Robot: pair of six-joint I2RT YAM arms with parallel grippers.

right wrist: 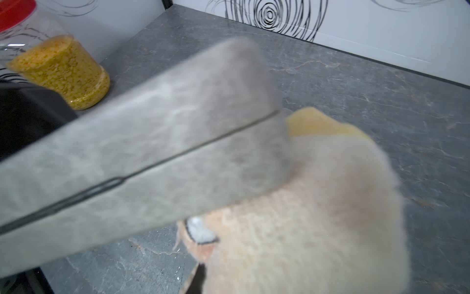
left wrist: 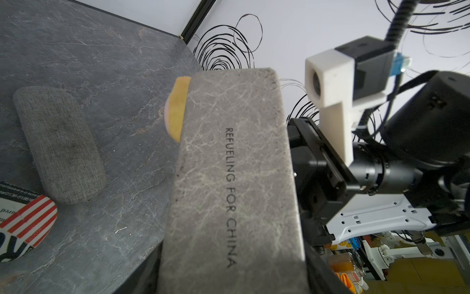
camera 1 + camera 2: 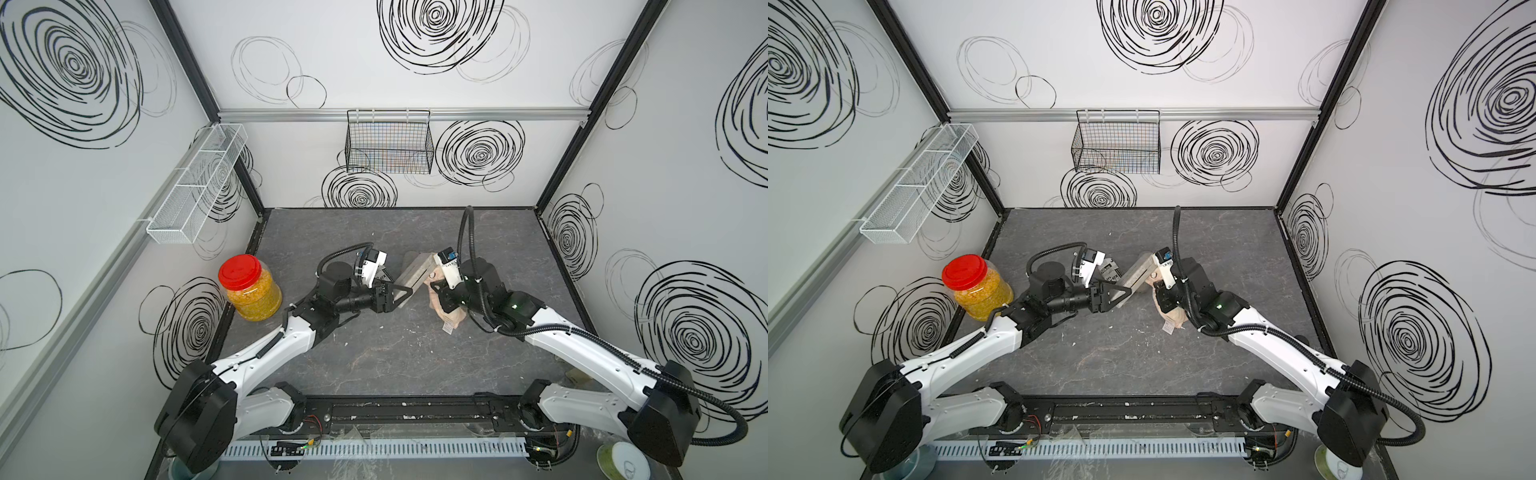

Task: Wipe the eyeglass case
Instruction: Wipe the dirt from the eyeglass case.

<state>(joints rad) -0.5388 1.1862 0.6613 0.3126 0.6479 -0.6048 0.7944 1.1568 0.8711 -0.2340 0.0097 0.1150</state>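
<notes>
Eyeglass case [image 3: 417, 272] is off the bench [image 3: 374, 357], roughly mid-scene. The left gripper [image 3: 398, 293] holds it by its near-left end, jaws closed on that end. The case runs from near-left to far-right, free end toward the right arm.

Look of it:
- Rigid rectangular box, rounded corners, grey skin with pale marble-like veining.
- The broad face in the left wrist view [image 2: 234, 178] has dark print "REFUELING FOR CHINA" running lengthwise, plus a few dark specks along its edges.
- The long side in the right wrist view [image 1: 152, 152] has a thin dark seam end to end, with a small recess partway along it. Lid is closed. This view is blurred, so no finer detail.

Right gripper [image 3: 436, 287] is clamped on a fluffy peach-cream plush toy [image 1: 318, 203], its fingers mostly buried in the pile. The toy presses against the case's far-right end, and a yellow part of it peeks past the case edge in the left wrist view. The rest hangs below the gripper, with a white tag [image 3: 449, 327] at its near end.

Also on the bench:
- Jar [image 3: 249, 286] with a red lid and yellow-orange fill, at the left edge by the wall.
- Grey woven fabric case [image 2: 58, 145] lying flat.
- Flag-print case [image 2: 25, 224] just beside it, partly out of frame.
</notes>
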